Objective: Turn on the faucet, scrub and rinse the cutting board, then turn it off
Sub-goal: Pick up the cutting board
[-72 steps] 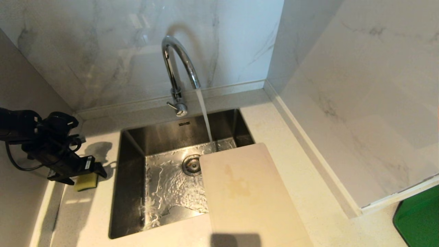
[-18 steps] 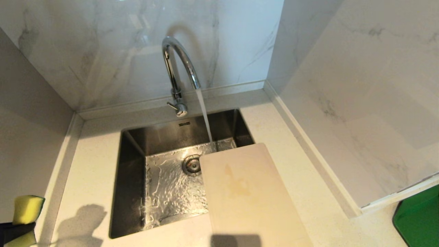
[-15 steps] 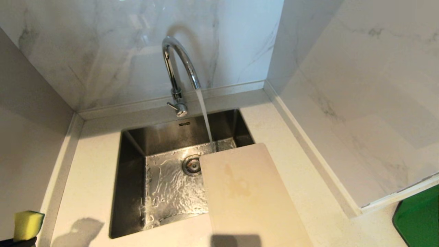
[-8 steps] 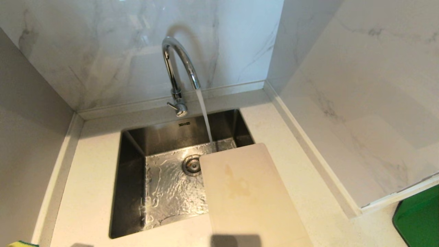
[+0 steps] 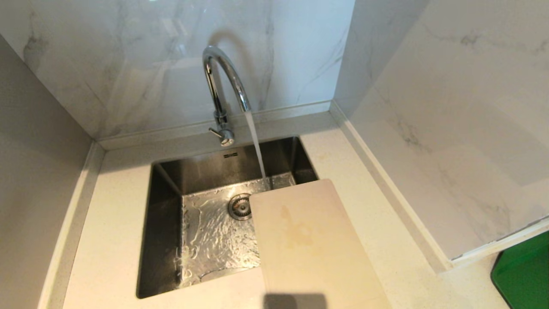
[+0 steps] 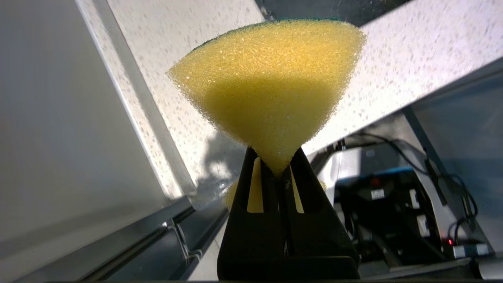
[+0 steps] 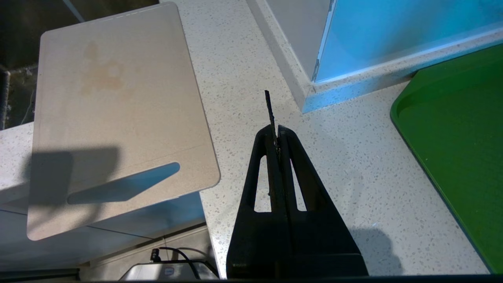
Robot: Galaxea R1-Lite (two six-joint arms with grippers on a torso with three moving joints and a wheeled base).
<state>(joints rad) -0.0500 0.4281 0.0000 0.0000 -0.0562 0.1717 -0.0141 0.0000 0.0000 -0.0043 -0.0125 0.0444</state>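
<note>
Water ran from the faucet (image 5: 223,86) as the cutting board (image 5: 311,244) waited, unscrubbed, beside the sink (image 5: 165,240).

The board lay flat on the counter (image 5: 107,240) to the right of the basin, one corner jutting over it near the drain, a yellowish stain on its face; in the right wrist view its handle slot (image 7: 123,183) sat at the end overhanging the counter's front edge. The left gripper (image 6: 279,167), out of the head view, was clamped on a yellow sponge (image 6: 267,86), squeezing it to a point between its jaws. The right gripper (image 7: 274,135) hung over the counter beside the board, jaws pressed together on nothing. The board looked stiff, broad and fairly heavy, likely slick once wet; the slotted, overhanging end seemed the safest place to take hold. The sponge was soft and light.
</note>
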